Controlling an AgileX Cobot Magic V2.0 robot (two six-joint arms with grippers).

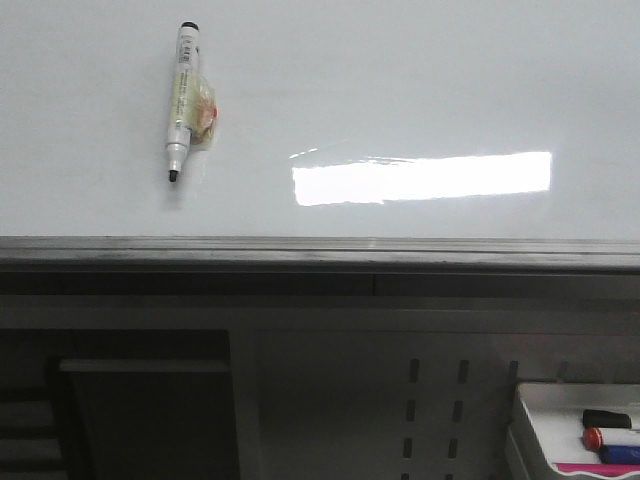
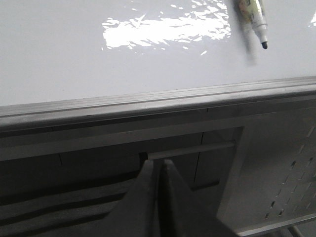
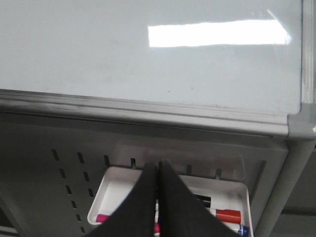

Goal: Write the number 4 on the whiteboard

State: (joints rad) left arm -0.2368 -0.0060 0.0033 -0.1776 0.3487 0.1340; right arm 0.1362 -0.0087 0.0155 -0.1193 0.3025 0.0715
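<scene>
The whiteboard [image 1: 400, 90] is glossy white with a grey edge rail and a bright rectangular light reflection; its surface is blank, no number 4 shows on it. An uncapped black-tipped marker [image 1: 181, 100] with yellowed tape around its barrel lies on the board at the upper left; its tip also shows in the left wrist view [image 2: 257, 22]. My left gripper [image 2: 158, 163] is shut and empty, below the board's rail. My right gripper [image 3: 157, 164] is shut and empty, over the small white marker tray [image 3: 114, 190]. Neither gripper shows in the front view.
The white tray [image 1: 545, 405] at the lower right holds several markers, among them a red-capped one [image 1: 597, 437] and a blue one. A grey perforated panel [image 1: 440, 410] lies below the rail. The board's right corner and frame [image 3: 298, 123] show in the right wrist view.
</scene>
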